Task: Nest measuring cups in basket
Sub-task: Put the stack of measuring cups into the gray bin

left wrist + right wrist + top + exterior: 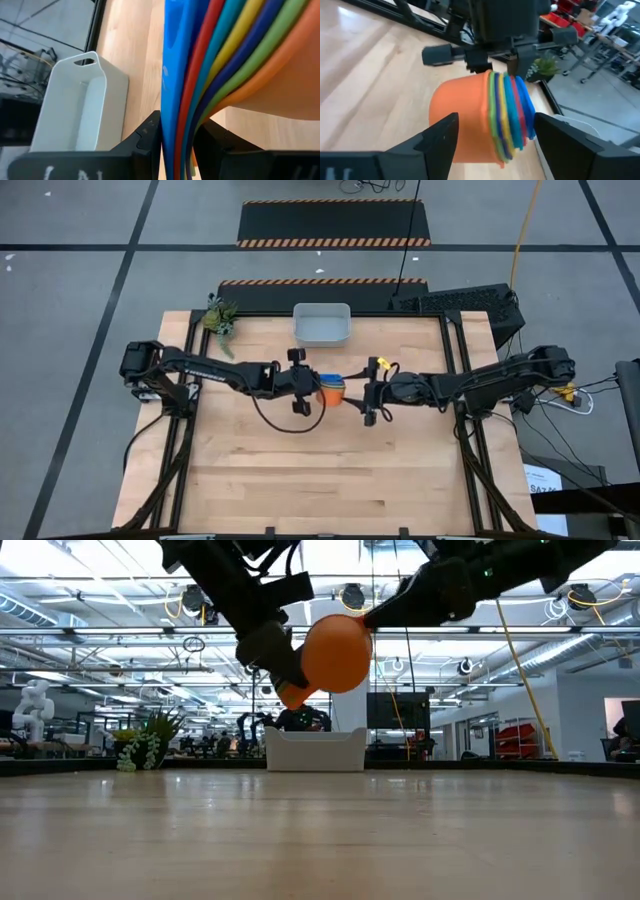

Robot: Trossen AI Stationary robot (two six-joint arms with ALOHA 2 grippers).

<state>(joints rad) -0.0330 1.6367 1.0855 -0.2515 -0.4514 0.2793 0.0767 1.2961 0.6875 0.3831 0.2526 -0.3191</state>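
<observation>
The measuring cups [332,390] are nested into one stack, orange outermost, with green, navy, yellow, light blue, red and blue rims showing [507,115]. The stack hangs in the air over the table's middle, tipped on its side, its orange bottom [335,652] toward the near edge. My left gripper [177,145] is shut on the stack. My right gripper [496,122] is open on the stack's right, one finger on each side of it, with a gap visible at the blue rim. The basket [321,325], a pale tub, rests on its base at the far edge. My left gripper pinches the cups' stacked handles [180,125] between its two fingers. The fingers come from the table's left, slanting down. The nested stack is lifted clear of the table [320,830] and tipped sideways, rims toward the far edge.
A small green plant [220,318] stands at the far left corner, left of the basket. A dark keyboard [460,302] lies beyond the far right corner. Bare wood [320,480] spreads across the near half of the table.
</observation>
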